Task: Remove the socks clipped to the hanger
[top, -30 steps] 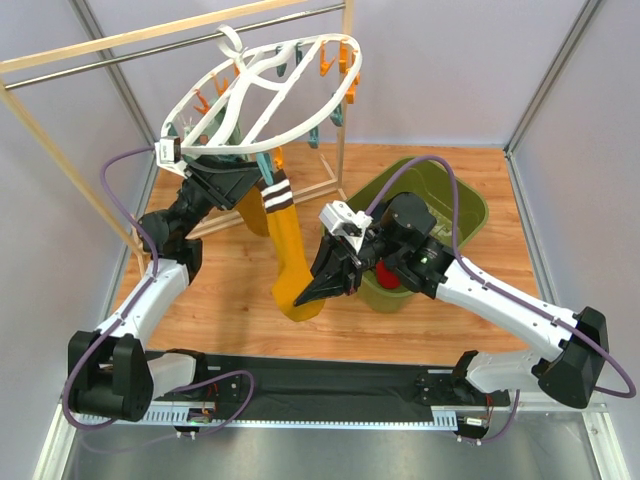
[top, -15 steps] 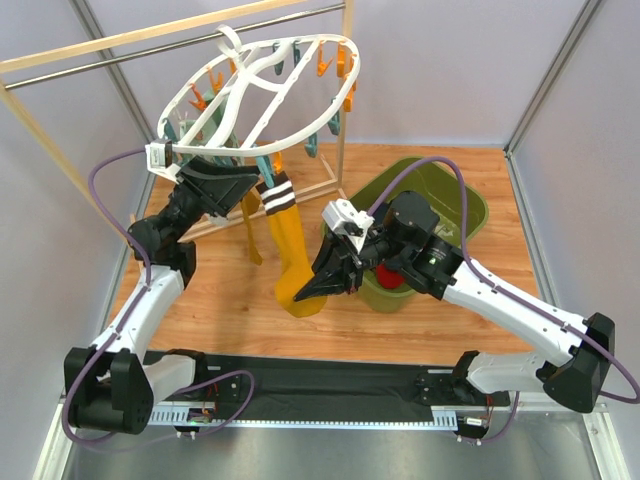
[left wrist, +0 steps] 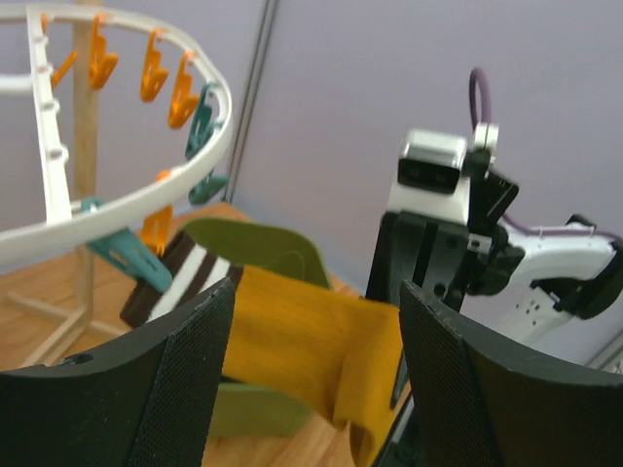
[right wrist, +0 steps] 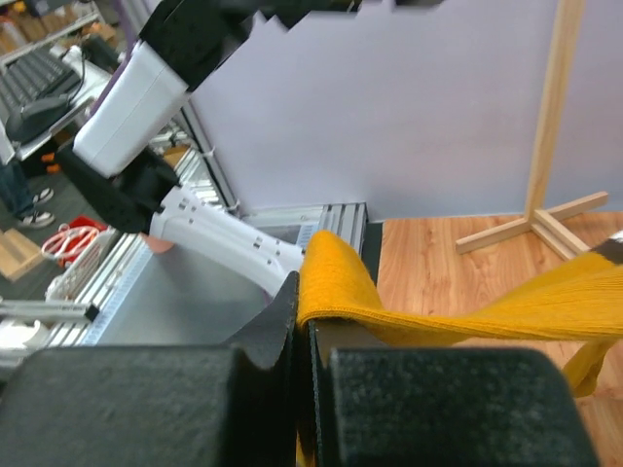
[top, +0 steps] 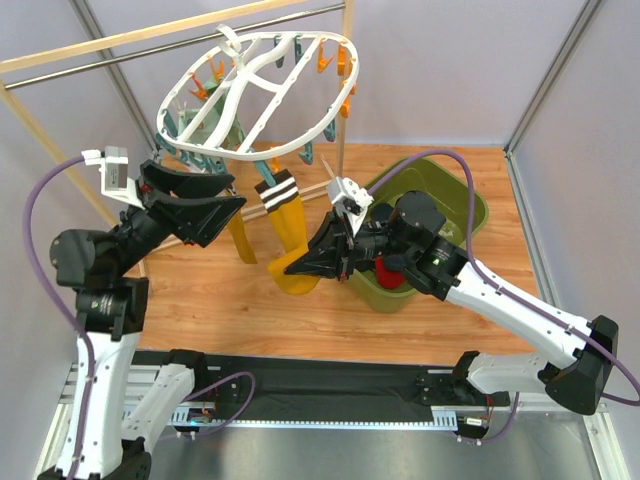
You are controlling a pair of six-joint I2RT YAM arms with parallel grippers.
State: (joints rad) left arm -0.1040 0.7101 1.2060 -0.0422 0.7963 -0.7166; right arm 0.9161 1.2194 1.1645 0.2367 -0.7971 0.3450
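Field notes:

- The white plastic oval drying hanger (top: 243,88) rides more level than a second ago. Its left side has lifted as the left arm came away from under it.
- The left gripper (top: 232,192) has drawn back. It now sits below and left of the hanger's near rim, with its jaws spread wide and nothing between them.
- The mustard yellow sock (top: 285,235), with its black-and-white striped cuff, hangs under the hanger's near rim. The cuff appears still caught at a teal clip (left wrist: 122,261), though I can't confirm that the clip bites.
- The right gripper (top: 278,270) is clamped on the toe end of that sock, below the hanger. It has raised the toe a little, and the sock still slants instead of dangling straight.
- A second mustard sock (top: 240,238) hangs below the hanger's left part, untouched.
- The olive green plastic tub (top: 435,180) sits below and right of the hanger, with a red sock (top: 388,272) inside.

Reading: the pull is under way and the cuff is not yet free. More tension away from the hanger looks needed.
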